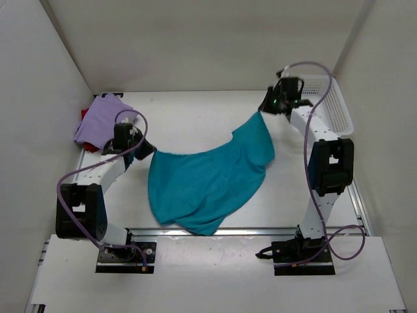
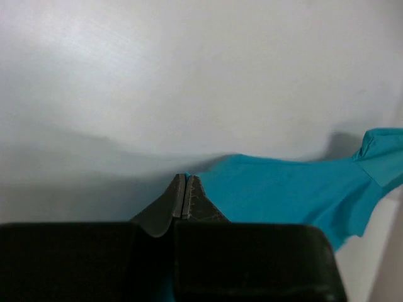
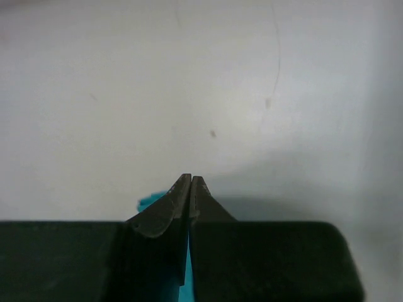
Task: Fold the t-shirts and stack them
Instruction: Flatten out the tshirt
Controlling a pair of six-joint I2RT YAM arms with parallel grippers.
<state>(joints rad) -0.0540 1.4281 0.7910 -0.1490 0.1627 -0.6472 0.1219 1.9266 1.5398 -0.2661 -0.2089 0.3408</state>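
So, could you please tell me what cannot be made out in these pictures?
- Red shirt: top view, almost all buried under the lavender shirt.
- Teal shirt: right wrist view, only a sliver shows between the right gripper fingers; its housing hides the rest.
- Left gripper: left wrist view, its housing hides how much cloth is pinched.
- Basket: top view, left end hidden behind the right gripper.

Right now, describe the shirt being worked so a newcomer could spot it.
On the white table, between the two arms, the teal t-shirt sprawls unfolded across the middle. The left gripper and right gripper each pinch one corner. The lavender t-shirt and dark red t-shirt sit piled compactly in the far left corner instead.
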